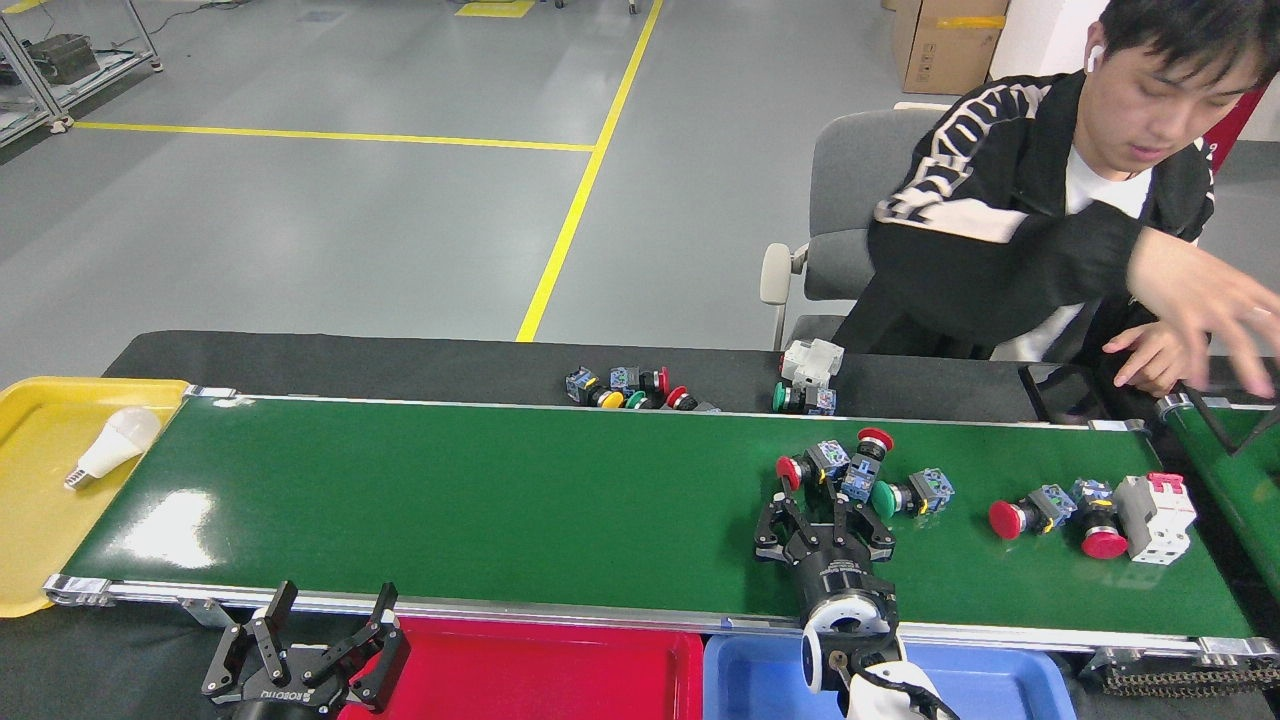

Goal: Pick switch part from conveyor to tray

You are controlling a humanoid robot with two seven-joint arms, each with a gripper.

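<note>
Reaching over the conveyor [500, 500] at lower center-right of the frame, my right gripper [825, 515] is closing its fingers, tips at a cluster of switches [860, 470] in the belt's right half. My left gripper [310, 660] sits at the bottom left, fingers apart and empty, beside the red tray [540, 670]. A blue tray [750, 680] lies under my right arm.

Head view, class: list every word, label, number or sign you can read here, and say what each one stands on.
Left gripper: pale lettering on its black body, seen upside down and too small to read.
Cardboard box: a yellow strip, with no legible print.
Switch parts on the conveyor: any markings are too small to read.
Nothing else carries readable text.
</note>
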